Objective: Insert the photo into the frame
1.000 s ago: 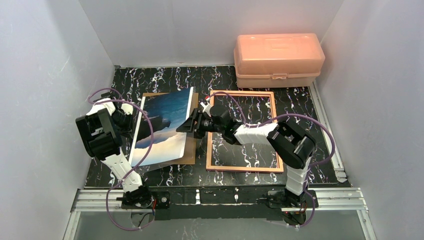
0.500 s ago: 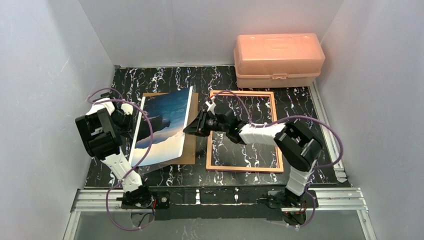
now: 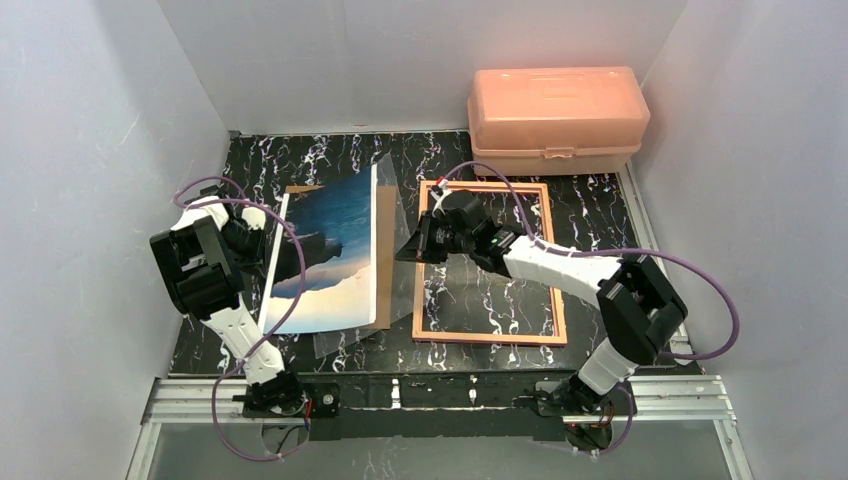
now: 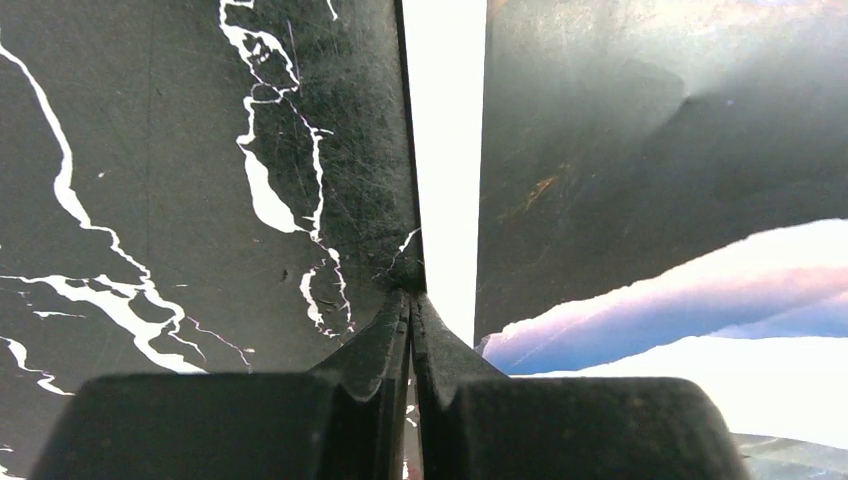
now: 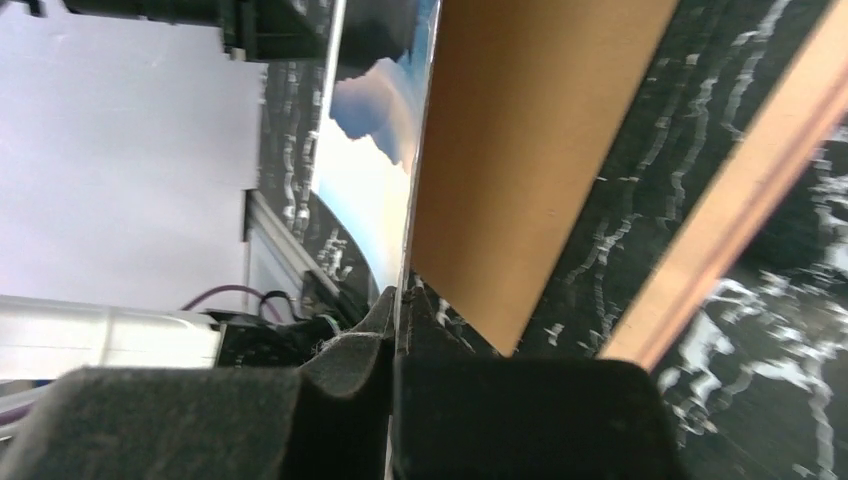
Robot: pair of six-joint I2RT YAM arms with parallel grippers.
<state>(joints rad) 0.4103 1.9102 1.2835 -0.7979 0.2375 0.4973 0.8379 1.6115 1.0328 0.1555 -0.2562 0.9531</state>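
Since a second ago my right hand (image 5: 398,295) has closed and its arm has drawn back to the right, and the photo (image 3: 325,260) now stands steeper. Left of the frame, nearest me, a corner of clear sheet (image 3: 340,345) juts past the photo's near edge. My left hand (image 4: 410,300), fingers together, rests against the photo's edge farthest from the frame. My right hand is clamped on a thin edge just left of the frame's left rail, as far as I can tell the clear sheet's. A brown board (image 5: 520,150) lies flat on the bench (image 3: 330,155) beside the frame, not touching it. Beyond the frame sits a peach box (image 3: 555,115).
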